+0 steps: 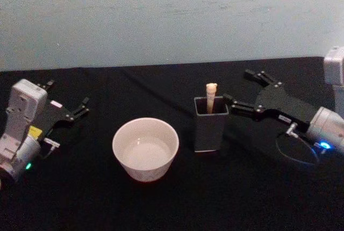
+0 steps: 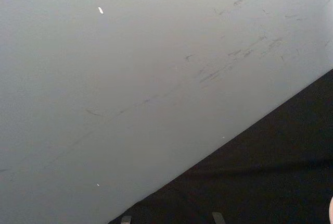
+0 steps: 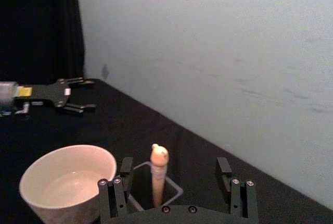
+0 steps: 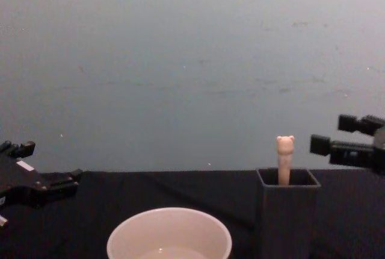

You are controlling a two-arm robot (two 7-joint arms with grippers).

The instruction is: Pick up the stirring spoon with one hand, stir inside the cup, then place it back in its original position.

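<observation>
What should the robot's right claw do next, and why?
Probably ease the right gripper forward until its open fingers flank the handle of the stirring spoon. It stands upright in the holder, ungripped, just ahead of the fingertips. The left gripper lies idle at far left.

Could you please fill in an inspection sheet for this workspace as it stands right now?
Surface: black cloth covering the table, lying flat.
Job's things: stirring spoon upright in the dark grey holder, its bear-head handle sticking out; cream cup upright to the holder's left, apart from it.
Clutter: nothing seen.
Grippers: right gripper open, just right of the holder, aimed at the spoon handle, not touching it; left gripper open, idle at the table's left.
Cables: thin loop by the right wrist.
Surroundings: pale scuffed wall behind the table; dark curtain at one side.
</observation>
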